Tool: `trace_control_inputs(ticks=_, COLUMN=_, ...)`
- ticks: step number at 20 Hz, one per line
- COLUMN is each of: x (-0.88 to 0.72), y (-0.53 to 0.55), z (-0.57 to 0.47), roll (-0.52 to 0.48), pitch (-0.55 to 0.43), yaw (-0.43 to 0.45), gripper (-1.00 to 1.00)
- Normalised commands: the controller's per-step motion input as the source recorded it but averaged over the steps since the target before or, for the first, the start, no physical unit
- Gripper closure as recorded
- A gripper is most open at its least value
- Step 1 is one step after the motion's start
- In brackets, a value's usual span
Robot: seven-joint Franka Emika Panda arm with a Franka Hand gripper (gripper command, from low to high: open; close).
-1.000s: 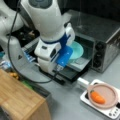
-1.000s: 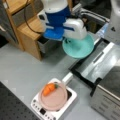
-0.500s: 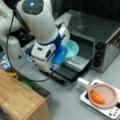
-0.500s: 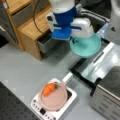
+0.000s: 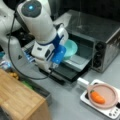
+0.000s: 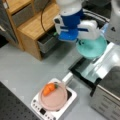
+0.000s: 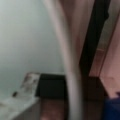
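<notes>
The arm is bent low over the open toaster oven (image 5: 100, 42), and the gripper (image 5: 65, 41) has hold of a teal bowl (image 5: 70, 48), its fingers closed on the bowl's near rim as far as I can make out from where I stand. In a front view the bowl (image 6: 92, 47) hangs tilted, just above the oven's dropped door (image 6: 96, 68), with its hollow turned away from the wrist and toward the oven's mouth; the wrist view is nearly filled by the bowl's pale inside (image 7: 27, 37) and its rim (image 7: 67, 65) running down the middle, which fits a pinch on the edge. So the bowl lies straight ahead of the fingers, between them and the dark cavity, and it has no long axis to speak of, being round; what matters is that its rim is held on the side away from the oven. Well apart from all this, on the grey bench (image 5: 67, 102), a small white induction cooker carries a pink pan (image 5: 103, 96) with a carrot (image 5: 97, 97) on it. A wooden cabinet (image 6: 32, 25) stands off to a front view's left.
</notes>
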Motion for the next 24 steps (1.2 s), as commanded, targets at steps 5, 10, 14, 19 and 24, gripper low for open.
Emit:
trace_control_inputs(ticks=5, x=-0.32, y=0.23, z=-0.25, roll=0.154, pitch=-0.311, yaw=-0.011, gripper=1.00)
trace_control_inputs(ticks=10, x=-0.28, y=0.17, z=-0.20, roll=0.188, pitch=-0.300, yaw=-0.045, gripper=1.00)
trace_control_inputs(ticks=14, x=-0.28, y=0.18, z=-0.16, roll=0.165, pitch=-0.286, yaw=-0.064, gripper=1.00)
trace_control_inputs(ticks=19, x=-0.30, y=0.25, z=-0.17, roll=0.091, pitch=-0.300, yaw=-0.082, gripper=1.00)
trace_control_inputs(ticks=24, x=-0.33, y=0.37, z=-0.18, roll=0.063, pitch=-0.321, yaw=-0.086, gripper=1.00)
